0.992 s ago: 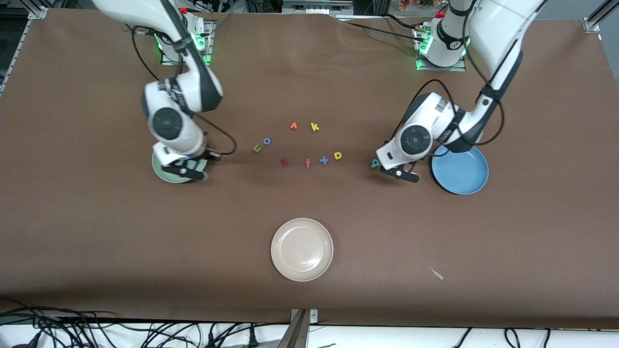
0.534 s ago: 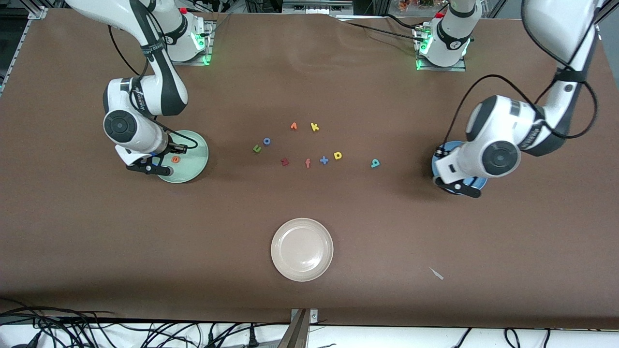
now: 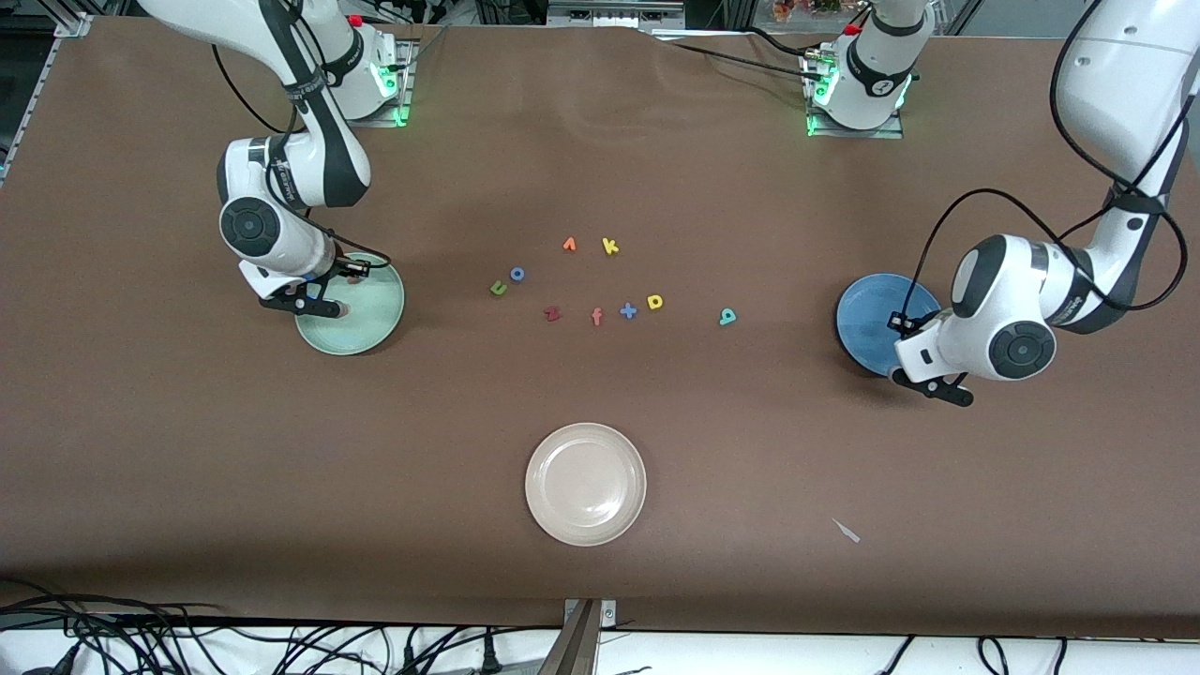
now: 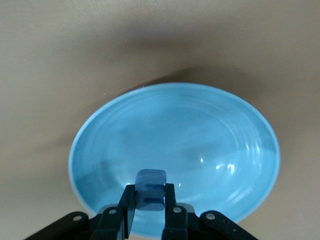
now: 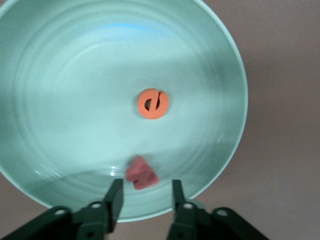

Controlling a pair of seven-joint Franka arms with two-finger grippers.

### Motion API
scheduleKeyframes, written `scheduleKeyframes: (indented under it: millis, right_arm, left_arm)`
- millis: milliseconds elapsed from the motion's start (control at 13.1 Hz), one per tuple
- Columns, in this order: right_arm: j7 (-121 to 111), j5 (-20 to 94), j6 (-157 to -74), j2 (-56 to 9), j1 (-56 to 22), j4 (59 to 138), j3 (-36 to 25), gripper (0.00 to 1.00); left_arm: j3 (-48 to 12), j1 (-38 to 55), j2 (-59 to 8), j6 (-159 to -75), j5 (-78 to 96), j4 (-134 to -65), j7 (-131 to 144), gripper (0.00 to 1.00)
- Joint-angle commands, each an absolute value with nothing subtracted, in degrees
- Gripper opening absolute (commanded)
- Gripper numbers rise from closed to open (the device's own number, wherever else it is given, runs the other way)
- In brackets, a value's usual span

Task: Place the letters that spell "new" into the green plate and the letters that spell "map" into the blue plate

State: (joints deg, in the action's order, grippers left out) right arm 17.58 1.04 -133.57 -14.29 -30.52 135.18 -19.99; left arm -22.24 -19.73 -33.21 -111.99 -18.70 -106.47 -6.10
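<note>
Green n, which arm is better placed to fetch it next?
Right. The right tool is open over the green plate, and the n lies toward that end; the left tool grips a blue piece over the blue plate.

A cream-white plate is pictured on the brown table. Farther from the front camera than the plate, loose foam pieces are scattered: a dark red z, a coral f and a blue plus sign are seen in one row, with a blue ring o, an orange piece and a yellow k farther still. A small white scrap is seen slightly nearer than the plate, toward the left arm's end. Dark cables are bundled nearer the camera than the plate.
</note>
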Motion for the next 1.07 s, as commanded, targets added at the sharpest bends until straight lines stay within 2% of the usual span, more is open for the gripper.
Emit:
scheduleKeyframes:
  millis: [0, 153, 229, 305, 381, 458, 610, 687, 839, 992]
  right_arm:
    - [22.82, 1.85, -132.37, -11.34, -31.2, 134.66, -17.43, 1.0]
    - [33.43, 1.85, -132.62, -11.6, -31.29, 132.46, -10.4, 1.0]
    - [38.97, 1.85, -134.02, -12.3, -31.38, 130.97, -6.8, 1.0]
    - [45.11, 1.85, -134.73, -13.87, -31.46, 129.13, -4.33, 0.99]
    - [50.05, 1.85, -135.08, -15.89, -31.55, 127.11, -2.57, 0.99]
    - [55.23, 1.85, -135.7, -17.82, -32.16, 124.74, -1.42, 0.97]
    - [69.11, 1.76, -137.98, -22.74, -35.05, 120.6, -1.14, 0.92]
    - [72.56, 1.76, -139.73, -24.24, -36.2, 120.06, -1.14, 0.9]
    - [74.7, 1.85, -143.77, -26.71, -37.0, 120.23, -1.14, 0.78]
    - [76.72, 1.85, -145.98, -28.03, -38.58, 120.15, -1.14, 0.77]
  left_arm:
    - [-22.76, -20.91, -34.19, -112.41, -22.92, -106.08, -6.94, 0.2]
    - [-22.85, -22.23, -34.89, -112.5, -24.52, -106.0, -6.94, 0.26]
    - [-22.85, -22.24, -34.98, -112.41, -24.52, -106.0, -6.94, 0.35]
    - [-23.03, -22.15, -34.89, -112.41, -24.26, -106.0, -6.86, 0.81]
    - [-23.38, -22.15, -34.28, -111.98, -23.65, -105.91, -6.59, 1.0]
    - [-24.16, -21.71, -32.97, -111.62, -23.56, -105.73, -6.24, 1.0]
    - [-29.59, -21.8, -31.38, -111.53, -21.81, -105.65, -2.05, 1.0]
    - [-31.79, -21.8, -30.94, -111.53, -19.97, -105.56, 2.24, 1.0]
    - [-36.8, -21.62, -30.94, -111.62, -15.93, -105.47, 9.37, 1.0]
    - [-39.89, -19.61, -31.29, -112.14, -14.15, -105.47, 18.68, 1.0]
